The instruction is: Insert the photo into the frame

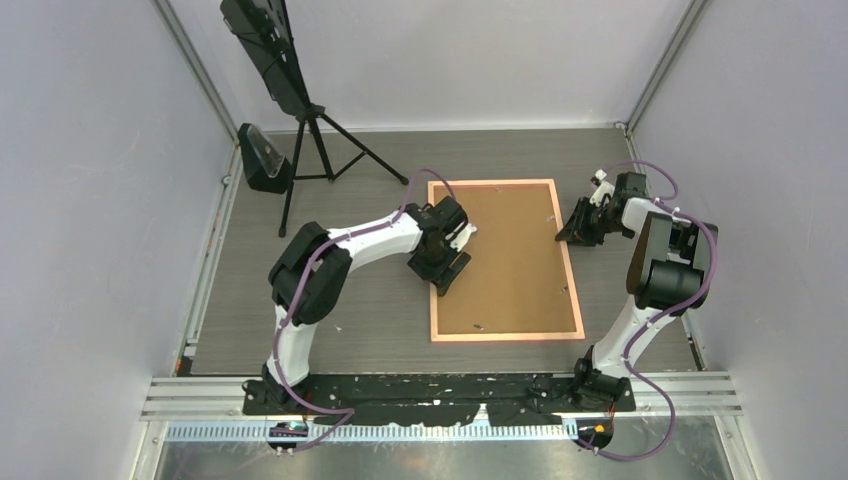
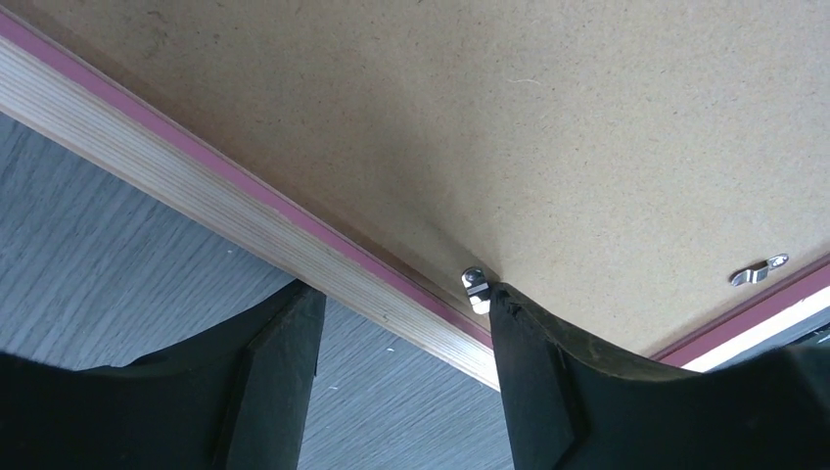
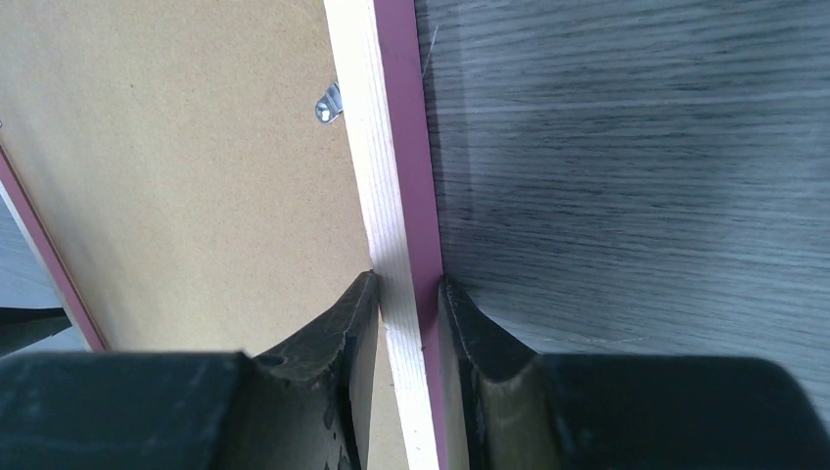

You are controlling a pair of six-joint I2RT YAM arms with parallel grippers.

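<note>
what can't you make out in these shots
- The photo: in no view. The backing board fills the frame, so whether a print lies beneath is hidden.
- Top external: the left gripper fingertips are hidden under its own wrist.
- Left wrist: whether the finger touches the metal clip; too close to tell.
- Right wrist: the right gripper, shut on the frame's rail, covers the rail's near end.
</note>
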